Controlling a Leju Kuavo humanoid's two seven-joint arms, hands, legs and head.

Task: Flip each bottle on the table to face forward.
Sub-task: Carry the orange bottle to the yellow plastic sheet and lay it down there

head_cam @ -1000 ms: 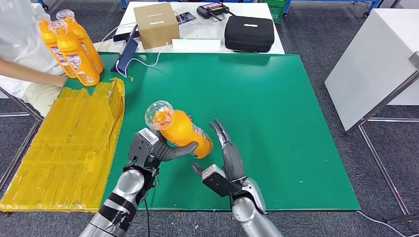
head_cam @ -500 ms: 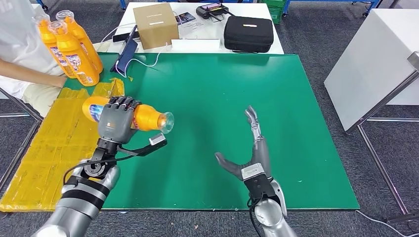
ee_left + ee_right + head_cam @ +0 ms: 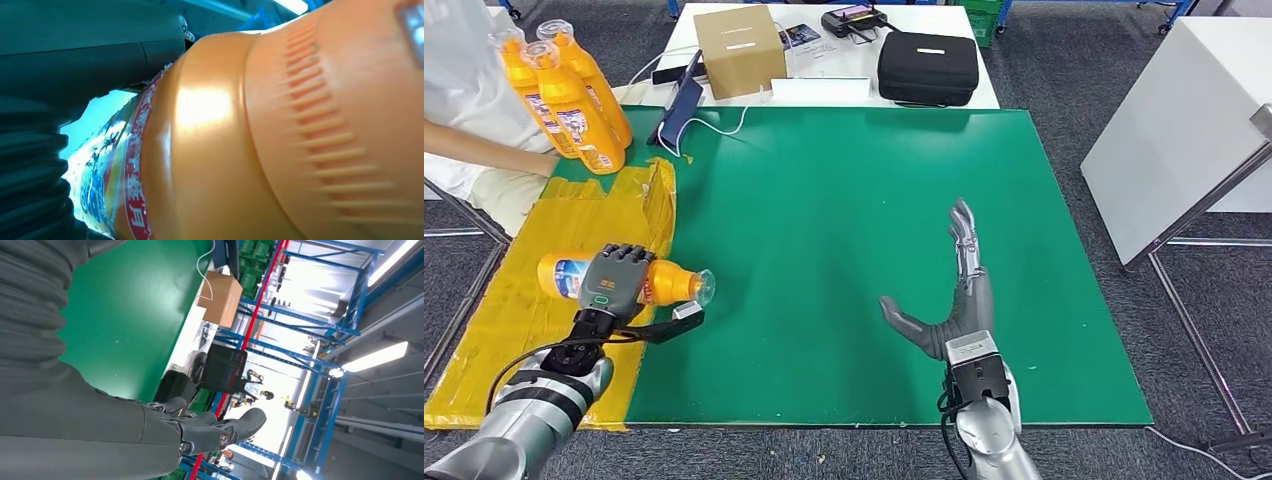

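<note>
Trouble, if it comes, comes from the left hand (image 3: pixel 616 283), which wraps its dark fingers over the middle of the orange plastic bottle with the clear domed cap (image 3: pixel 629 280) and carries it lying on its side, out past the mat's 9 o'clock edge, over the crinkled yellow plastic sheeting (image 3: pixel 544 330). The grip sits round the smooth, rounded body; the left wrist view shows glossy orange plastic (image 3: pixel 280 150) and a label band pressed close to the palm. I judge that a slick curved surface like that could roll in the fingers, or slide out cap-first if the hand tips. A release here would also put the bottle down on loose, wrinkled film, where it may roll rather than settle, and I cannot tell from here whether its front would end up facing forward.

The bottle's long axis runs roughly 9 to 3 o'clock across the head view, near level, with the cap pointing toward 3 o'clock, at the green felt-like table mat (image 3: pixel 884 230), and the base toward 9 o'clock. The blue-and-white label shows near the base end.

The right hand (image 3: pixel 954 300) holds nothing: fingers straight and apart, thumb out, raised above the mat at about 5 o'clock, well apart from the bottle.

Three more orange bottles (image 3: pixel 564 90) stand upright at 10 o'clock beside a person's arm (image 3: pixel 484 150); a wide swing could clip them.
</note>
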